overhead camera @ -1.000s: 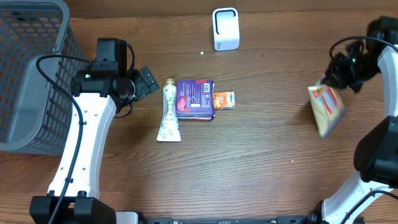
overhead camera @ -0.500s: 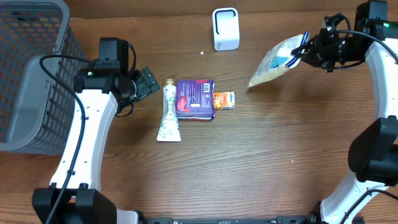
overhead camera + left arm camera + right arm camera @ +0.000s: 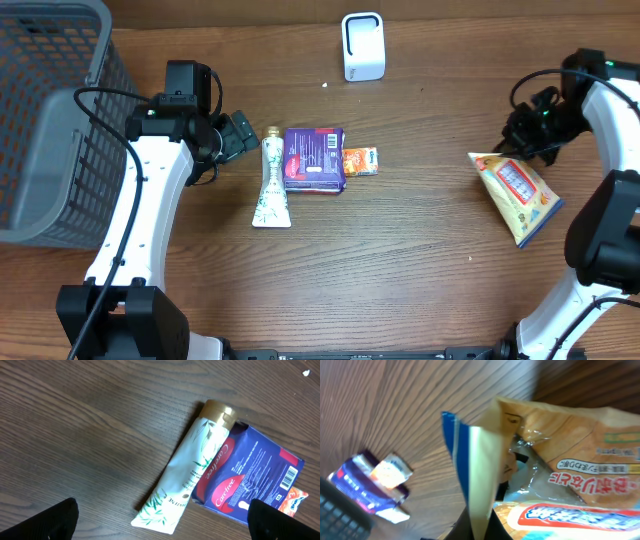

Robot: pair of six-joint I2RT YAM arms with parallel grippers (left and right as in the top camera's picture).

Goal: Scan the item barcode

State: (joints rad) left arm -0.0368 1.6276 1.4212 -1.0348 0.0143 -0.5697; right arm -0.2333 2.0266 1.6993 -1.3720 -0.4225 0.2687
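Table: brown wood (image 3: 400, 280), with a grey basket (image 3: 50, 120) at the far left and a white scanner (image 3: 362, 46) at the far middle.
Item: yellow snack bag (image 3: 515, 192), on the right, well apart from the scanner.
Right gripper (image 3: 512, 148): clamped shut on the bag's sealed edge.
Left gripper (image 3: 240, 135): wide open and empty, just beside the tube (image 3: 271, 180).
Barcode: not visible from either view.
Doing it well: carry the bag left and far, turn the code toward the scanner's face, and hold it steady. The loose film will probably sag.

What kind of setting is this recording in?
Likely a mock checkout station on a wooden table: a white barcode scanner, a grey mesh basket, and packaged goods such as a tube and a snack bag.
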